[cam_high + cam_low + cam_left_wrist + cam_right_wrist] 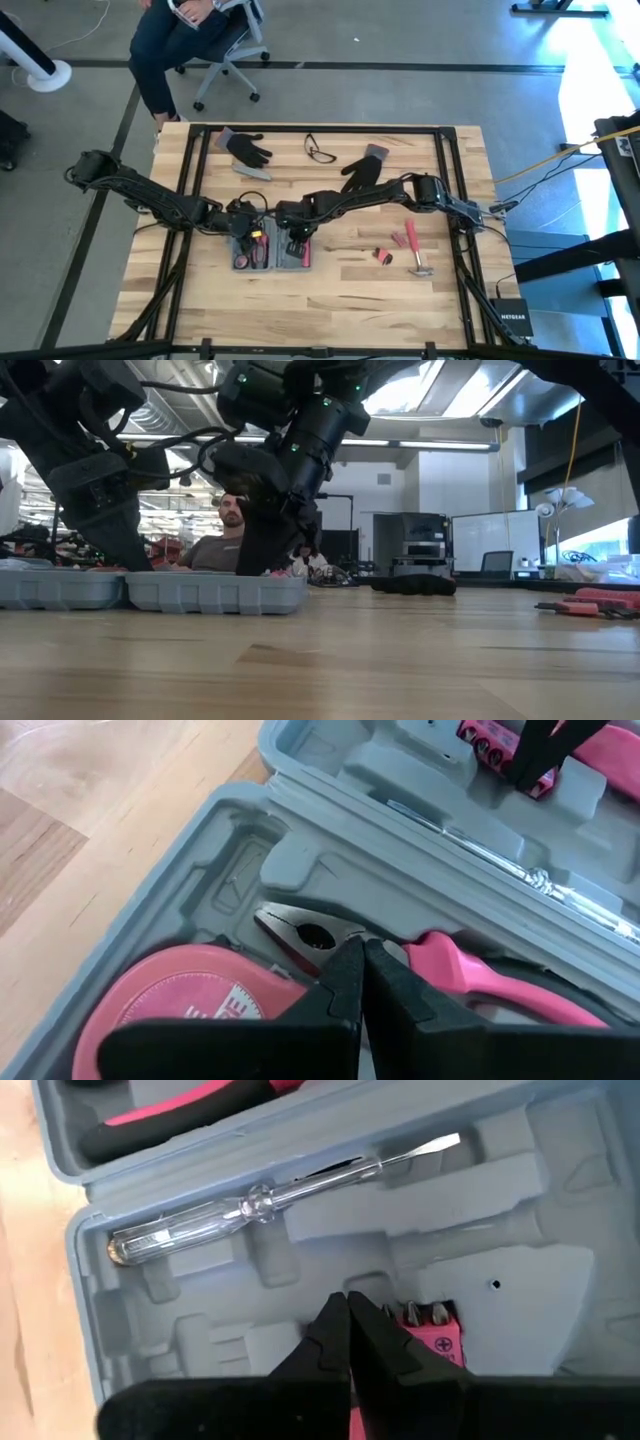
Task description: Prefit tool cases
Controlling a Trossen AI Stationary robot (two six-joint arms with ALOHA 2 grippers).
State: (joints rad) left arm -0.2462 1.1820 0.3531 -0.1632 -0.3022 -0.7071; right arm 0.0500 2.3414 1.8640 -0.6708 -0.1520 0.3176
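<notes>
The big wooden tabletop (330,300) has a black frame around it. In the middle of it, a little toward the left, lies the flat blue-grey plastic tool case (272,252). It is open like a book, so both halves lie flat side by side with their shaped holes facing up. That way each tool can be pushed down into the hole made for it.

The left gripper (360,982) hangs just over the left half. Its two dark fingers are pressed together and hold nothing. It points down at the pink-handled metal pliers (420,955), which sit in their hole beside the round pink tape measure (185,1010). It looks ready to press the pliers down snug.

The right gripper (348,1335) is over the right half. Its fingers are pinched together too, with nothing between them. Just beside its tip is a small pink holder of metal bits (432,1330), and farther off a clear-handled screwdriver (270,1200) lies in its long groove.

More tools wait to the right of the case: a pink-handled hammer (415,252) and some small pink pieces (382,256). They probably go in next.

Two black gloves (250,150) and a pair of dark-rimmed glasses (320,152) lie at the far side.
</notes>
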